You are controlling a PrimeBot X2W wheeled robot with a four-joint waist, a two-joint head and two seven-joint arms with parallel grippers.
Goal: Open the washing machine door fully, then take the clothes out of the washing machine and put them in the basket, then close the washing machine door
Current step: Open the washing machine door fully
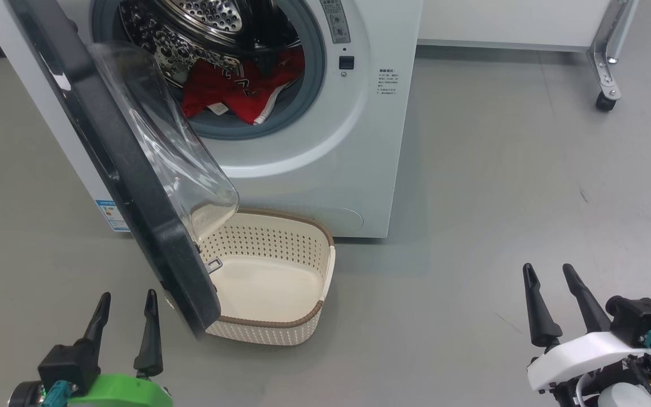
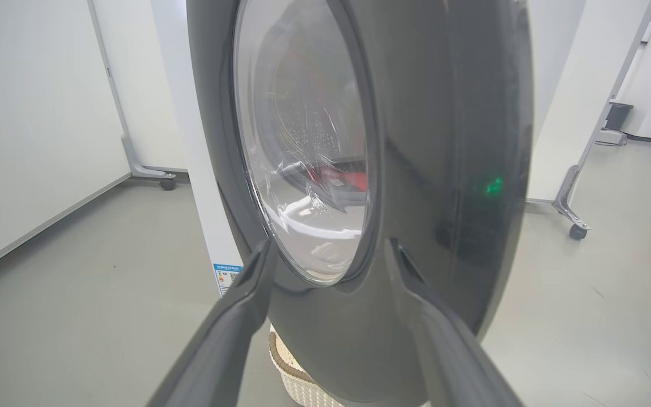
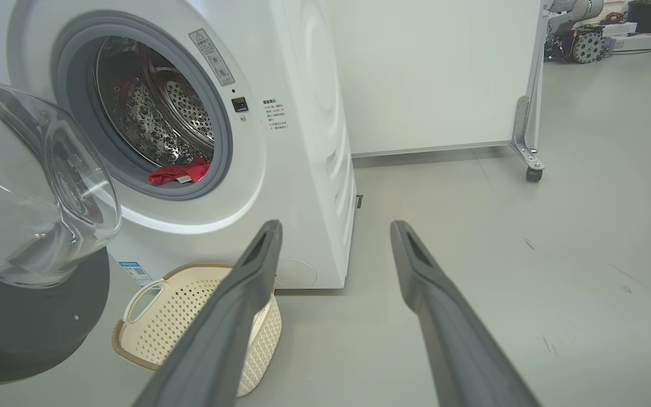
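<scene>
The white washing machine [image 1: 325, 158] [image 3: 303, 141] stands ahead with its black round door [image 1: 116, 164] [image 2: 444, 169] [image 3: 14, 316] swung out toward me, glass bowl [image 1: 167, 141] [image 3: 26, 186] facing the drum. Red clothes [image 1: 235, 87] [image 3: 181, 171] lie at the drum's front lip. The cream basket [image 1: 272, 282] [image 3: 190, 316] sits on the floor below the opening, partly under the door. My left gripper [image 1: 127, 299] [image 2: 331, 249] is open, just in front of the door's outer face. My right gripper [image 1: 548, 271] [image 3: 337, 226] is open, low at the right, holding nothing.
A white panel on a wheeled metal frame [image 1: 605, 73] [image 3: 529, 141] stands right of the machine. Grey floor [image 1: 500, 198] stretches between the machine and my right gripper. Another wheeled panel [image 2: 150, 169] stands behind the machine's left side.
</scene>
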